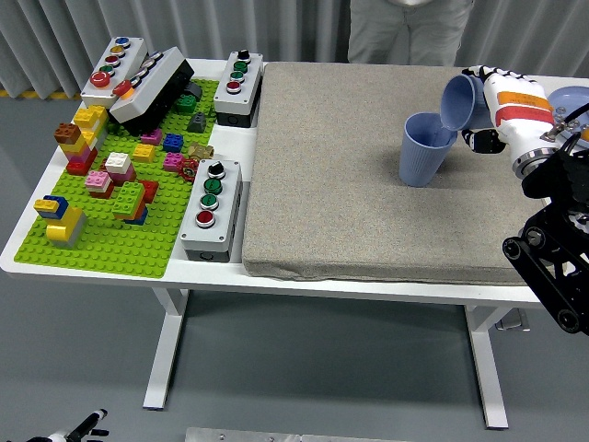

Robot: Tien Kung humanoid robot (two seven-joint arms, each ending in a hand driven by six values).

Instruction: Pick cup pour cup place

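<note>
A blue cup [424, 149] stands upright on the grey mat [359, 175], right of the middle. My right hand [486, 103] is shut on a second blue cup [458, 102], which is tipped with its mouth down and to the left, right above the standing cup's rim. The two rims nearly touch. The inside of both cups is partly in view. My left hand is just in view at the bottom left edge of the picture.
A blue plate [572, 101] sits at the far right edge behind my arm. Left of the mat are four button boxes [211, 208] [238, 87] [114, 66] and a green baseplate [120, 198] with several toy bricks. A person [409, 28] stands at the far side.
</note>
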